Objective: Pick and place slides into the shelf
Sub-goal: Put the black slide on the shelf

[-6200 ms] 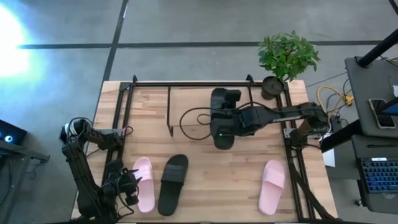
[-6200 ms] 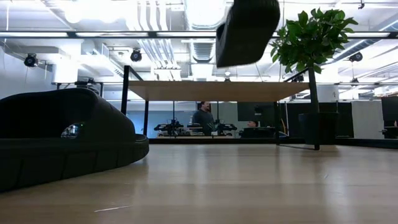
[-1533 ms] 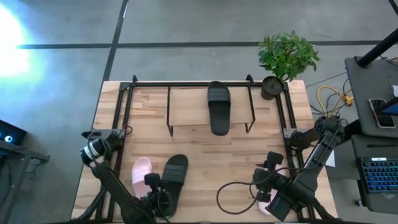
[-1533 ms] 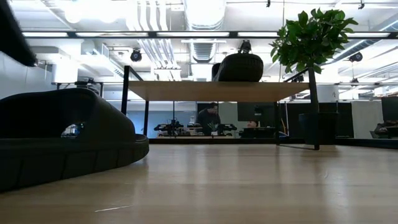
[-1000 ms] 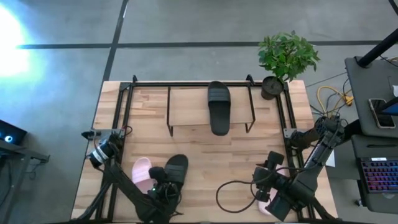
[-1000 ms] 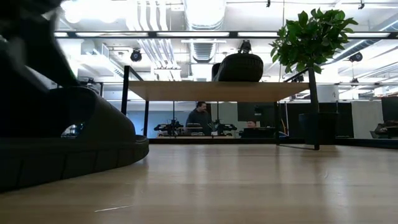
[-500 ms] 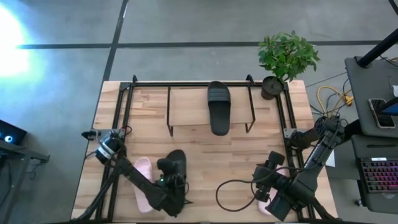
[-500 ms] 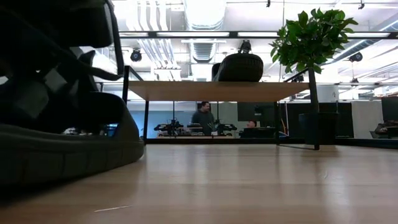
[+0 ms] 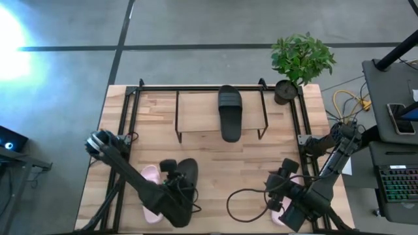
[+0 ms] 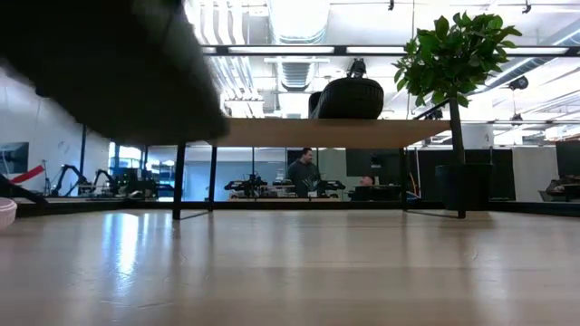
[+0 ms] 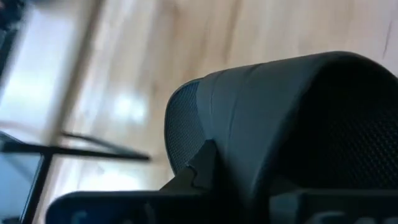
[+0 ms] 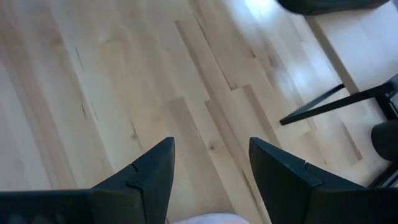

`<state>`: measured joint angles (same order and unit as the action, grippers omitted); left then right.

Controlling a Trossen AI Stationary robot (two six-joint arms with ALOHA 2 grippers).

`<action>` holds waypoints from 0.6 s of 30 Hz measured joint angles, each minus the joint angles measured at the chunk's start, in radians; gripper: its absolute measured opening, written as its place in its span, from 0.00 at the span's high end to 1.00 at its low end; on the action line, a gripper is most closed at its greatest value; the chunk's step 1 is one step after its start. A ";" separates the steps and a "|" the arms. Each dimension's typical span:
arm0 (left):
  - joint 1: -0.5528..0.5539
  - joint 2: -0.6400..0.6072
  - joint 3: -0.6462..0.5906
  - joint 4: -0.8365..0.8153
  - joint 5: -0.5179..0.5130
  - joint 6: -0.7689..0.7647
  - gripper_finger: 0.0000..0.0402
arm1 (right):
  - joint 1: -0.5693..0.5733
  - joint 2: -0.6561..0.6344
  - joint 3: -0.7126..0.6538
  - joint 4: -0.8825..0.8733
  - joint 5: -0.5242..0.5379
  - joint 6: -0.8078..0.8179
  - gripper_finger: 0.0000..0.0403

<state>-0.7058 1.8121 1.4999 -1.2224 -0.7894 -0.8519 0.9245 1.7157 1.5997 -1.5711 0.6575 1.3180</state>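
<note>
My left gripper (image 9: pixel 175 194) is shut on a black slide (image 9: pixel 188 171) at the table's near left. That slide hangs blurred in the top left of the low view (image 10: pixel 109 63), clear of the table. A pale pink slide (image 9: pixel 151 175) lies flat beside it, partly under my left arm. A second black slide (image 9: pixel 230 112) rests sole down on the shelf's wood board (image 9: pixel 196 111). My right gripper (image 12: pixel 211 168) stands open at the near right, above another pink slide (image 12: pixel 200 219) that my right arm mostly hides. My left gripper has the black slide by its wide strap (image 11: pixel 211 124). One finger (image 11: pixel 198 169) shows at the strap's edge; the other finger and the kind of hold are hidden by the slide itself. The slide is lifted clear of the table.
A potted plant (image 9: pixel 302 59) stands at the far right corner, beside the shelf. A loop of black cable (image 9: pixel 238 202) hangs from my right arm. Black frame rails (image 9: pixel 130 117) run along the table's sides. A person (image 10: pixel 304 172) sits in the room beyond.
My left gripper has shut on the black slide at the near left and gone up with it. The slide, which lay on the table a second ago, now hangs clear of it. The pink slide beside it stays where it was.
</note>
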 joint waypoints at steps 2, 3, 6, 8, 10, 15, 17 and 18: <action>0.015 -0.052 0.025 -0.001 -0.041 0.024 0.99 | 0.000 0.000 0.000 0.000 0.036 0.020 0.51; 0.026 -0.074 0.038 0.000 -0.061 0.047 0.99 | 0.000 -0.002 0.000 0.000 0.056 0.034 0.51; 0.080 -0.123 0.083 0.001 -0.138 0.136 0.99 | 0.000 -0.010 0.000 -0.001 0.139 0.088 0.51; 0.134 -0.144 0.112 0.001 -0.183 0.220 1.00 | 0.000 -0.019 0.000 0.000 0.196 0.128 0.51; 0.202 -0.153 0.141 0.004 -0.196 0.306 1.00 | -0.003 -0.029 0.000 0.000 0.241 0.162 0.51; 0.373 -0.156 0.165 0.021 -0.244 0.483 1.00 | -0.024 -0.054 0.000 0.000 0.324 0.211 0.51; 0.438 -0.156 0.163 0.052 -0.242 0.551 1.00 | -0.040 -0.063 0.000 0.000 0.354 0.223 0.51; 0.468 -0.155 0.162 0.074 -0.242 0.589 1.00 | -0.050 -0.069 0.000 0.000 0.367 0.227 0.51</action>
<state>-0.2381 1.6569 1.6623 -1.1480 -1.0313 -0.2629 0.8747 1.6467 1.5997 -1.5707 1.0243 1.5448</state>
